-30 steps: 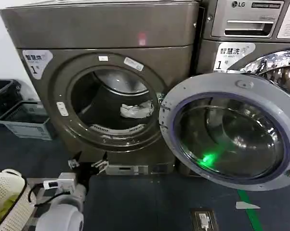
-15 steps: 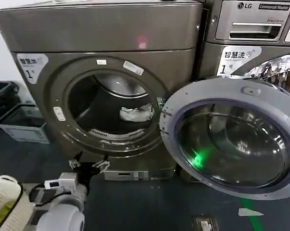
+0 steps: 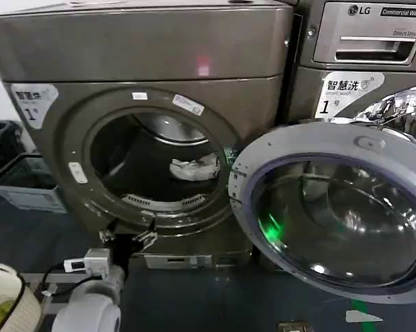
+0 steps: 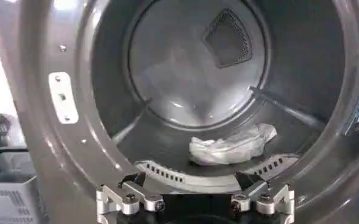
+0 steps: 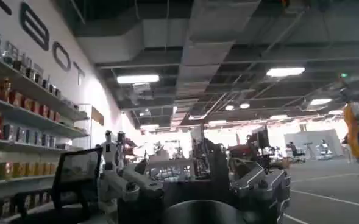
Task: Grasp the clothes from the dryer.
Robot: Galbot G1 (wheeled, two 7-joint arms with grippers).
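Observation:
The bronze-grey dryer stands with its round porthole uncovered, and its grey-rimmed glass door is swung out to the right. The clothes, a small white wrinkled bundle, lie at the right on the drum floor. My left gripper is open just below and in front of the porthole's lower rim, left of the clothes and apart from them. In the left wrist view its fingers stand wide apart in front of the drum's lip. My right gripper is open and holds nothing, pointing into the room away from the machines.
A silver LG machine adjoins the dryer on the right, behind the open door. A grey crate and a black bin stand to the dryer's left. A white perforated basket sits at the lower left beside my arm.
The dryer has grown larger in view. The left gripper still stands just below the porthole's lower rim, closer to the opening. The clothes have not moved.

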